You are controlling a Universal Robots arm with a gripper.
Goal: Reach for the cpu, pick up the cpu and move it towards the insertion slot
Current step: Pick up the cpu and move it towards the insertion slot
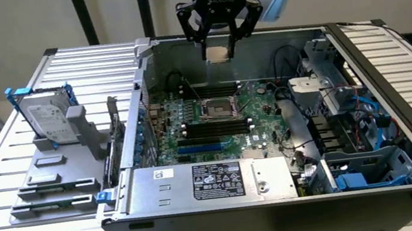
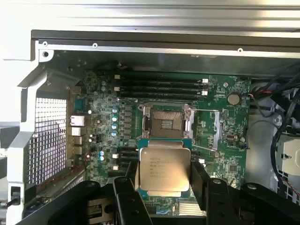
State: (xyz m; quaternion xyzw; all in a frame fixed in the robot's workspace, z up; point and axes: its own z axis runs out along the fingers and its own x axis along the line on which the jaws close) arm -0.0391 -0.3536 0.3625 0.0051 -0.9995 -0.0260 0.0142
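The cpu is a flat square chip with a silver-grey top, and my gripper is shut on it, one black finger on each side. In the exterior view the gripper hangs high over the back of the open computer case with the cpu between its fingers. The insertion slot lies below on the green motherboard, a square socket with a shiny metal frame and a dark centre. From the wrist camera the slot sits just beyond the held chip, right up against it in the view.
The open case has a power supply at the front and cables and drive bays on the exterior view's right. Long black memory slots run beside the socket. A silver hard drive stands upright on a grey stand on the exterior view's left.
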